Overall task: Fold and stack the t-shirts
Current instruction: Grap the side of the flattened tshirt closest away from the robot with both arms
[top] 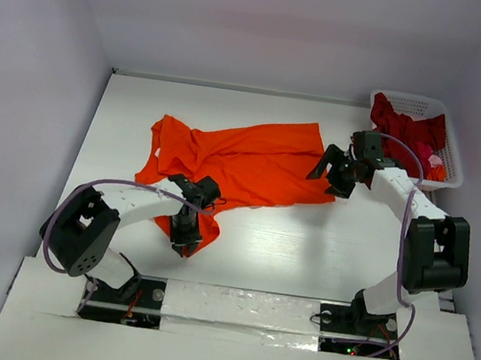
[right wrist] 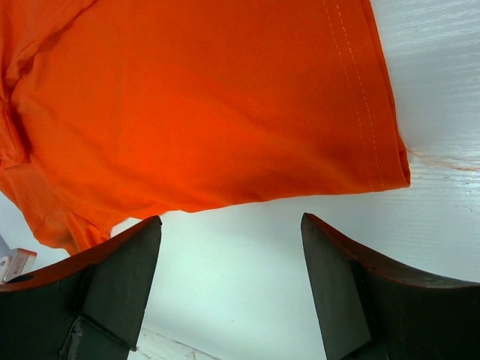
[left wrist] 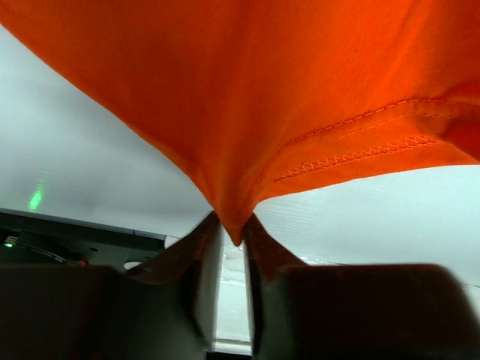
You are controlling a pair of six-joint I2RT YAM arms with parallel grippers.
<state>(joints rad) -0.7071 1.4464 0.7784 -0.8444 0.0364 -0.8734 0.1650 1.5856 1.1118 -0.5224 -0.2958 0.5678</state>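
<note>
Right now my left gripper [left wrist: 232, 234] is clamped on a pulled-up corner of the orange shirt [top: 252, 159], by a stitched hem, so I judge I can draw that side out flat. My right gripper [right wrist: 231, 232] hangs with jaws wide apart just off the shirt's hemmed corner, ready to pinch it. The shirt lies mostly spread out in the middle of the table [top: 302, 251]. The dark red shirts [top: 405, 127] sit in the basket [top: 413, 100].
</note>
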